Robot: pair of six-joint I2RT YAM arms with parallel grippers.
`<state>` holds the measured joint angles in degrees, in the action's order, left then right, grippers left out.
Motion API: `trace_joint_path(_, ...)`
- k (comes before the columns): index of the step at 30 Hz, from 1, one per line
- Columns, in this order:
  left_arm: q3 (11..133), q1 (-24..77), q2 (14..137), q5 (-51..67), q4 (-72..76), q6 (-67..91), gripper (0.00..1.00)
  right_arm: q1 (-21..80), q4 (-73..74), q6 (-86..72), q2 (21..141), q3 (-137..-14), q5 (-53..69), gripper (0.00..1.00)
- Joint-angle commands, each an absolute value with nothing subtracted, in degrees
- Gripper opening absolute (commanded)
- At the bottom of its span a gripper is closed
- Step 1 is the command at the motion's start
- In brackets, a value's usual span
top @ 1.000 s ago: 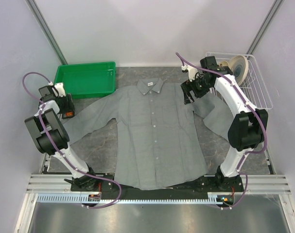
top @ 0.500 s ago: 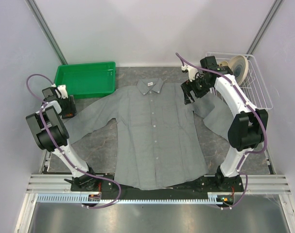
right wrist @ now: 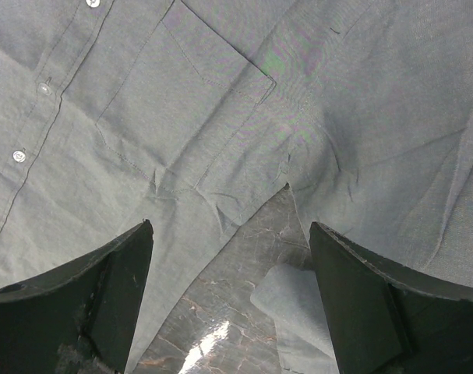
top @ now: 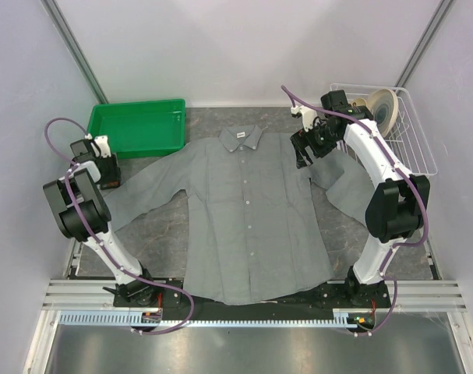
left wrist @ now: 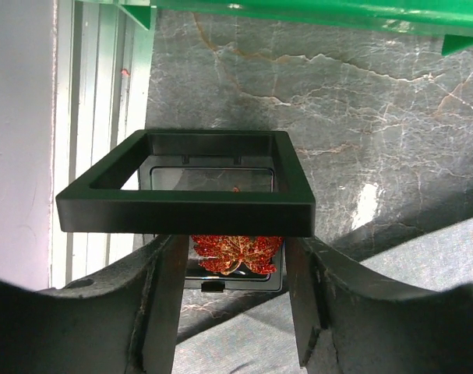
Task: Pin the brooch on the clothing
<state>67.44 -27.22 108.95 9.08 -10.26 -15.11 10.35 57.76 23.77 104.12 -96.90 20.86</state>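
The brooch (left wrist: pixel 236 251), a red glittery leaf, lies in the base of a small black box whose square lid (left wrist: pixel 185 212) stands raised over it. My left gripper (left wrist: pixel 234 245) straddles that box at the table's far left (top: pixel 105 175). Its fingers (left wrist: pixel 164 296) sit close against the base's two sides, and I cannot see whether they press on it. The clothing, a grey button-up shirt (top: pixel 248 218), lies spread flat mid-table. My right gripper (top: pixel 302 156) hangs open over the shirt's armpit by the chest pocket (right wrist: pixel 189 101), holding nothing (right wrist: pixel 230 257).
A green tray (top: pixel 139 128) stands just behind the box, and its edge (left wrist: pixel 298 12) crosses the top of the left wrist view. A shirt sleeve (left wrist: pixel 423 265) lies right of the box. A white wire basket (top: pixel 411 132) holding a pale disc (top: pixel 382 109) stands at the back right.
My left gripper has come down a little over the box. Its jaws have narrowed. The right arm is still.
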Motion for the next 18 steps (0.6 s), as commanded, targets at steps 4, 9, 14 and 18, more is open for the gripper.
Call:
trace_joint_path(4,67.15,-26.54,108.46,8.0,-7.91,-14.77,0.54,10.46,57.66,23.82,104.33,-99.4,20.74,0.89)
trace_joint_path(9,66.89,-26.63,107.32,7.73,-8.0,-14.68,0.52,10.55,57.66,23.64,104.5,-99.58,20.74,0.89)
trace_joint_path(14,66.1,-26.54,106.0,7.82,-7.82,-14.94,0.52,10.55,57.66,23.64,104.59,-99.76,20.66,0.89)
trace_joint_path(18,65.13,-26.54,104.42,7.3,-7.56,-15.38,0.52,10.46,57.66,23.64,104.5,-99.84,20.66,0.89)
